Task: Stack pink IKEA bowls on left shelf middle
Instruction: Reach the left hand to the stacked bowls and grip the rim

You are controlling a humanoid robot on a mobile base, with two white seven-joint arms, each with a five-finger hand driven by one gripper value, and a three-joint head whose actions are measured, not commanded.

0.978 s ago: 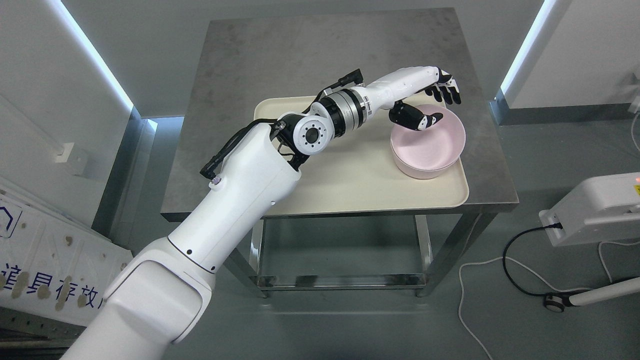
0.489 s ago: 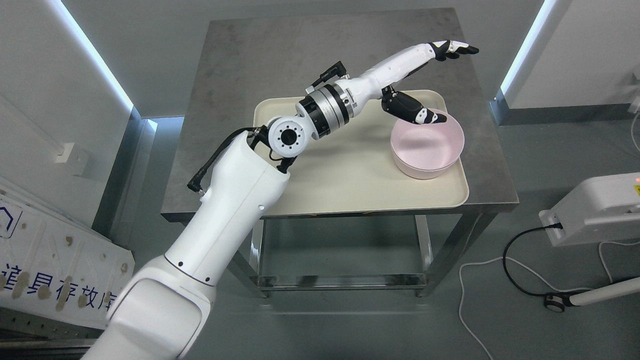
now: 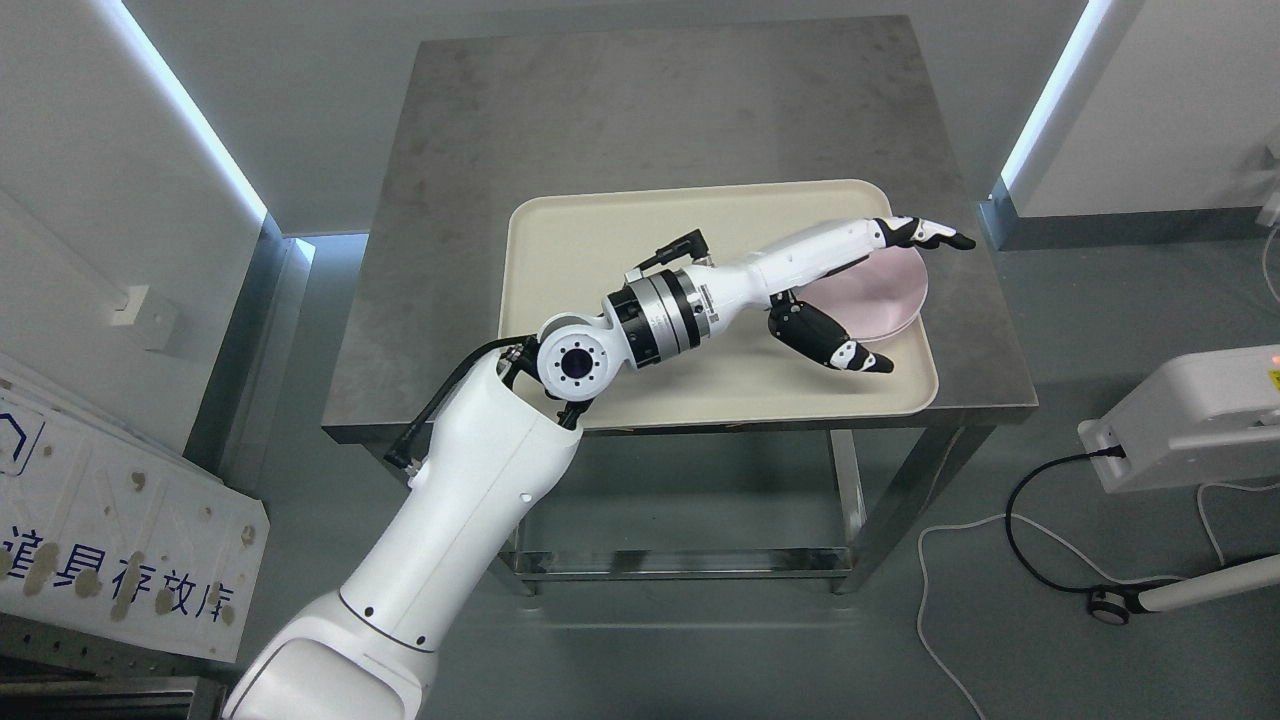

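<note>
Head view, the only one given: left arm comes in from lower left & reaches across the pale cream plastic tray (image 3: 600,230), which sits on the grey brushed-steel counter (image 3: 640,100). The left hand (image 3: 850,290) is at the pink round bowl stack (image 3: 885,295) in the tray's right part, near the right rim. Fingers (image 3: 925,233) are stretched out straight over the far side of the bowls, thumb (image 3: 835,345) splayed to the near side, so the hand is spread apart w/ the bowls between; can't tell if either digit actually touches, and nothing looks clamped yet. Right arm: not seen. Step in hand, as I judge it: getting a grip on the bowls. To do it well: bring thumb & fingers in on opposite sides of the wall, squeeze evenly, check the pinch sits below the rim before lifting; lift straight up, slowly, so nested bowls don't separate or tip. Bowls are partly hidden by the hand, so how many are nested I can't say. Materials: bowls look matt, smooth, prob. plastic, thin-walled w/ rounded sides, likely slippery under hard fingertips. Tray is smooth, low-lipped, rounded corners; would let a bowl slide if nudged. Counter top is dull, mottled metal on a steel frame w/ a lower shelf.
</note>
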